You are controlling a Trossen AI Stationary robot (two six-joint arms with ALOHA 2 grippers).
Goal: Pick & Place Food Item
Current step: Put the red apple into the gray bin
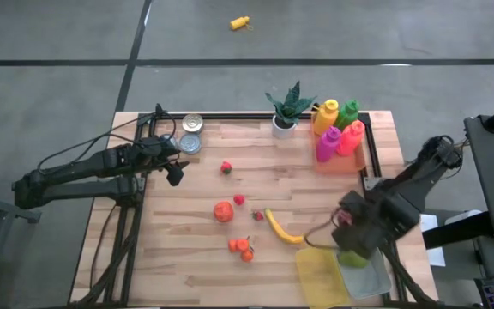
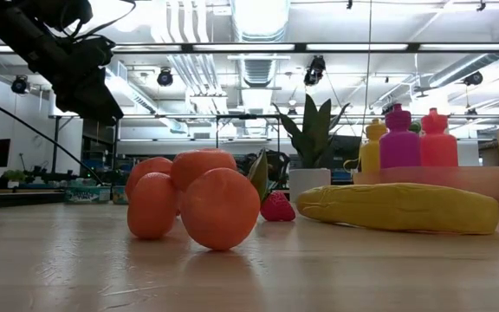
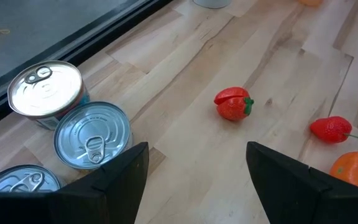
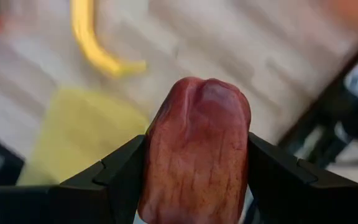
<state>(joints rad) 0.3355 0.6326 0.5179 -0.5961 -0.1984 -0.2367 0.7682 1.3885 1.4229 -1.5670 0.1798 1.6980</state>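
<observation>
My right gripper [image 1: 351, 239] hovers near the table's right near corner and is shut on a red-brown, smooth, rounded food item [image 4: 196, 155]. The arm partly hides this item in the high view. Below it lie a yellow flat container [image 1: 320, 275] and a clear tub holding something green [image 1: 363, 268]. A banana [image 1: 282, 227] lies on the wood just left of them. My left gripper [image 1: 175, 169] waits open by the cans [image 3: 92, 134] near the table's left far corner, touching nothing. My right gripper pinches the red-brown food item between its two fingers [image 4: 114, 177], one on each of its opposite sides [image 4: 160, 162]. The fingers point downward from above. The item is lifted clear, above the yellow container [image 4: 79, 140] and the wood.
An orange fruit [image 1: 223, 210], small oranges [image 1: 243, 248] and strawberries [image 1: 226, 167] [image 1: 239, 199] are scattered mid-table. A potted plant [image 1: 286, 109] and coloured bottles in an orange tray [image 1: 340, 136] stand at the far edge. Bare wood lies along the near left part.
</observation>
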